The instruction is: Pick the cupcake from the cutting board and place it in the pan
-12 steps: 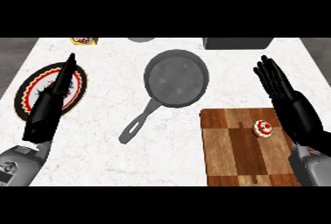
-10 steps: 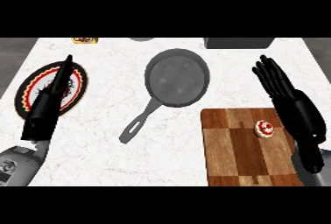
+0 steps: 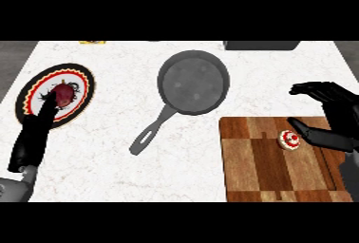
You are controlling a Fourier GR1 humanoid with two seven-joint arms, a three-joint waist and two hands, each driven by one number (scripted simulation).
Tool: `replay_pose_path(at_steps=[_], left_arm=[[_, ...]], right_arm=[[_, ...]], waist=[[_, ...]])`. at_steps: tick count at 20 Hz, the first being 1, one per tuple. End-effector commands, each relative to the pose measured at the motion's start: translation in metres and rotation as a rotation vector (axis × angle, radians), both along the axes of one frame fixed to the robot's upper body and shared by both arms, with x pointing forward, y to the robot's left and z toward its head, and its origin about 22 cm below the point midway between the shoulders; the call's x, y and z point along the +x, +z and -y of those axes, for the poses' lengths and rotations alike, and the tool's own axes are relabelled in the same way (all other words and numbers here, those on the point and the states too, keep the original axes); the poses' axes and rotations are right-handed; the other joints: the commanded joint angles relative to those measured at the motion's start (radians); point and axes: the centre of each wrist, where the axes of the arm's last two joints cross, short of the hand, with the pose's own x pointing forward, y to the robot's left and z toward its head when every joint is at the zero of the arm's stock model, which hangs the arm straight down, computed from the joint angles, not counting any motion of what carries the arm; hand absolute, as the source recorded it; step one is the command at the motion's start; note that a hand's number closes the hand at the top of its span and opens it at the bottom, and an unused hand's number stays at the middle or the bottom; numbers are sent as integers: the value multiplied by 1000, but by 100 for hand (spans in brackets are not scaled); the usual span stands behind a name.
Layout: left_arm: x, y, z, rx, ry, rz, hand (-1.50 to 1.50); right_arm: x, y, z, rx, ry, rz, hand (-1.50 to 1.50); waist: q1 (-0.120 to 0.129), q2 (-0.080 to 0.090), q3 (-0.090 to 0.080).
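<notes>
White marbled counter (image 3: 105,171) carries everything, and the pan (image 3: 194,81) near its middle serves as the landmark. Far left of the pan lies a round plate (image 3: 79,76) with a red and black rim and a dark red item (image 3: 64,93) at its centre. The left hand (image 3: 33,137) lies over the plate's lower edge, fingers straight and together, holding nothing. The pan's handle (image 3: 151,133) slants down-left. Right of and below the pan sits the wooden board (image 3: 259,166), with the cupcake (image 3: 289,139) on its upper right part. The right hand (image 3: 335,118) is open to the right of the cupcake, thumb just beside it, not closed.
</notes>
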Motion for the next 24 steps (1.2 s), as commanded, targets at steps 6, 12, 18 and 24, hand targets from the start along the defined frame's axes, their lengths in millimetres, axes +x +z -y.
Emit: replay_pose_path(at_steps=[6, 12, 18, 24], left_arm=[[-9, -11, -42, -50, 73, -108, 0], [2, -15, -28, -59, 74, -117, 0], [1, -12, -42, -41, 53, -111, 0], [0, -29, -29, -41, 65, -122, 0]], right_arm=[[-24, -27, 90, 67, 96, 50, -150], [-11, 41, 110, -334, 116, 19, -150], [3, 107, 85, -792, 126, -29, -150], [5, 121, 32, -1104, 198, -104, -150]], waist=[[-3, -11, 1], [-7, -11, 0], [13, -10, -2], [5, -11, -3]])
